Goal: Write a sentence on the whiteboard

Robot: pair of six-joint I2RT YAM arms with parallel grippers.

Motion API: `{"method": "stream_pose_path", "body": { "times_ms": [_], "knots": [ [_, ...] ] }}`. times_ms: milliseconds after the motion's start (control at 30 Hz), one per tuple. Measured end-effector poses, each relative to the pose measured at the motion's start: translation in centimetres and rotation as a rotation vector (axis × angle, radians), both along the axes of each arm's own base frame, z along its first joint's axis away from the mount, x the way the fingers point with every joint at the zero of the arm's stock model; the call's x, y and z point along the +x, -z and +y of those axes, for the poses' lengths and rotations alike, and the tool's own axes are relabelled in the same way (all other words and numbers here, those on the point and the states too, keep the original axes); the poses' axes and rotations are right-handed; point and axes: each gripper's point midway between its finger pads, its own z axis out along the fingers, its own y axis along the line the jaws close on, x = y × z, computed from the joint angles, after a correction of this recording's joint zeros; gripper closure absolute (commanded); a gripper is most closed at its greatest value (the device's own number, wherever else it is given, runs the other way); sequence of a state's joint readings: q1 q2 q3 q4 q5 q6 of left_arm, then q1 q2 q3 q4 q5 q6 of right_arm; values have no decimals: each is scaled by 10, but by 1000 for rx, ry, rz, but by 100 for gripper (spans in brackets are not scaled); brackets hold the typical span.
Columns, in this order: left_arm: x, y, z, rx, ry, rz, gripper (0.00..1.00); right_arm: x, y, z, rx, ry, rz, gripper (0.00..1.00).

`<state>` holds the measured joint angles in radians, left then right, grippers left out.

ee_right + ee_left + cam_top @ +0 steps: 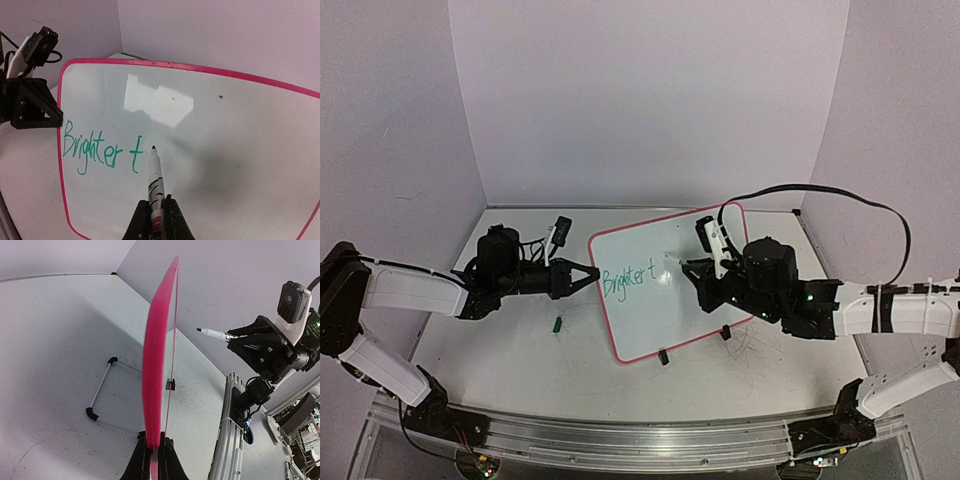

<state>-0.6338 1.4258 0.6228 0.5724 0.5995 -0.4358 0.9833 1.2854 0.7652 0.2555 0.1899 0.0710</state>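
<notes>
At the centre of the top view, the small white whiteboard [672, 312] with a thin red-pink frame stands on the pale table [500, 355], its left edge pinched by the left gripper [588, 273]. The right gripper [686, 266] clenches a white marker [155, 175], its tip just right of the green cursive writing [625, 281], "Brighter t".

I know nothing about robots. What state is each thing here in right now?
whiteboard: standing up, left edge clamped.
sentence: unfinished, reads "Brighter t".
marker: uncapped, tip just off the whiteboard.
left gripper: shut on the whiteboard.
right gripper: shut on the marker.
green cap: lying loose on the table.
</notes>
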Motion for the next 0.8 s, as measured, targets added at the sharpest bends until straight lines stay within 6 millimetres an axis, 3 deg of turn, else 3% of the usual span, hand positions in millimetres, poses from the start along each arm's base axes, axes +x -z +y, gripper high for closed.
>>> {"method": "stream_pose_path", "body": {
  "times_ms": [300, 800],
  "knots": [
    [0, 0, 0, 0, 0, 0, 100, 3, 21, 12, -36, -39, 34, 100],
    [0, 0, 0, 1, 1, -1, 100, 8, 18, 20, -29, -40, 29, 100]
  ]
}}
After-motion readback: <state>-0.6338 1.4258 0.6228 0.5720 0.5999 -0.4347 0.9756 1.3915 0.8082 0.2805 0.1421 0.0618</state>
